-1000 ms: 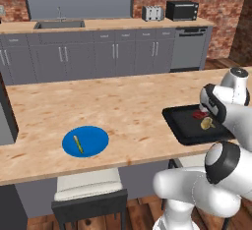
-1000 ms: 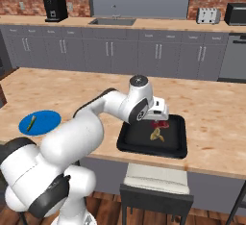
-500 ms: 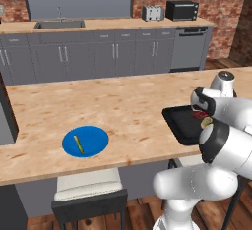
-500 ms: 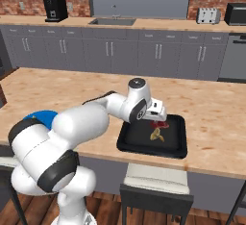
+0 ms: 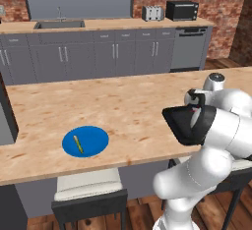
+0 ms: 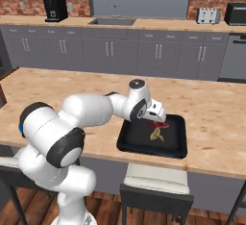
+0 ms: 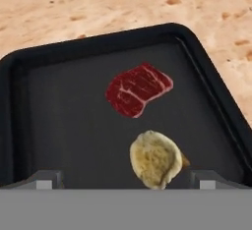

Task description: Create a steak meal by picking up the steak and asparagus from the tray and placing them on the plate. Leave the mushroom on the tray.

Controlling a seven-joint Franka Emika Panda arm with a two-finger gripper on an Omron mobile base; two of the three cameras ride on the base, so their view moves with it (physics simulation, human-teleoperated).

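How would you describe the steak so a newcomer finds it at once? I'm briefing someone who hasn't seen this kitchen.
Start at the long wooden counter and find the black rectangular tray near its front edge. Two small pieces lie on its floor, apart from each other: the steak and the mushroom. The steak is the flat dark red chunk with pale marbling; the mushroom is a yellowish-tan lump.

In the hand view, the steak [image 7: 138,89] lies free on all sides. The mushroom [image 7: 156,158] sits at its 6 o'clock, apart. The tray [image 7: 59,126] floor is bare toward 9 o'clock.
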